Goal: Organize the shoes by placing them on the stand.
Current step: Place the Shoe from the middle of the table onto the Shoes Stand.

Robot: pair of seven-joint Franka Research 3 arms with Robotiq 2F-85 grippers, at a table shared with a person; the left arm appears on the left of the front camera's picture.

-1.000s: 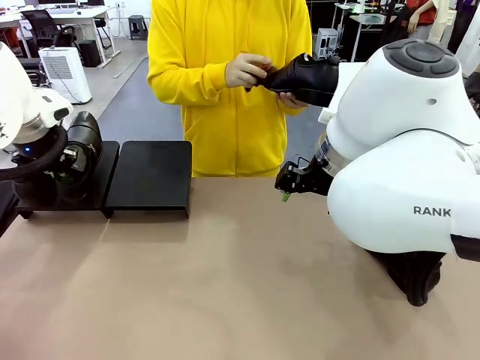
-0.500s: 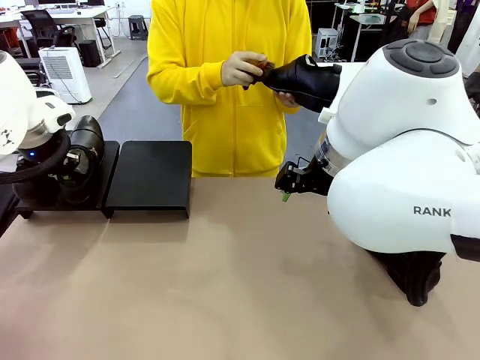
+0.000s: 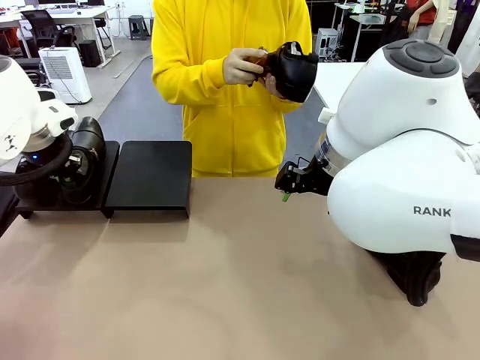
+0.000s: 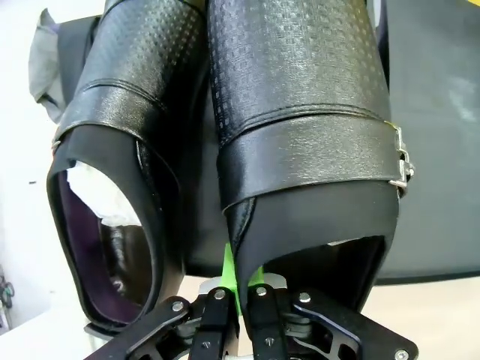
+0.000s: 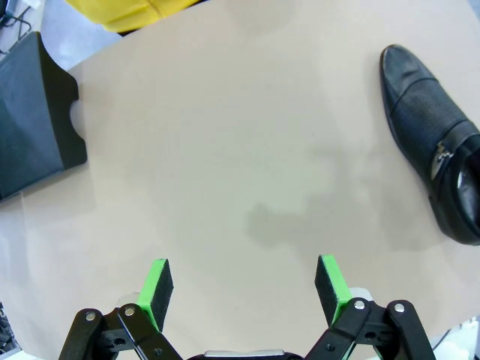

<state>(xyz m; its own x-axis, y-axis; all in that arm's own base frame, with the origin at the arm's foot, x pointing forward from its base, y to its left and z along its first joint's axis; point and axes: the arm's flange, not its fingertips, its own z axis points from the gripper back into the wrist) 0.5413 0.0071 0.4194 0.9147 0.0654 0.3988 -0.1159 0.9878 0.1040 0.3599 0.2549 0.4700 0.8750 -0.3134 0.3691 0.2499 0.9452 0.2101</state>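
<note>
A: Table [image 3: 225, 285] status?
B: My left gripper [image 4: 240, 289] pinches a shoe [image 4: 300, 112] by its heel rim at the stand [image 3: 150, 176], beside a second shoe [image 4: 127, 97]. My right gripper [image 5: 244, 291] is spread above the table, third shoe [image 5: 439, 150] lying near.

shoe [image 5: 433, 142] heel cut off, stand [image 5: 30, 120] cropped

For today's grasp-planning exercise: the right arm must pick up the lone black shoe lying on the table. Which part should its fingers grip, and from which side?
Probably the heel-end collar of the shoe, from above: it lies sole-down, opening up, so that thin wall can be pinched inside and out.
</note>
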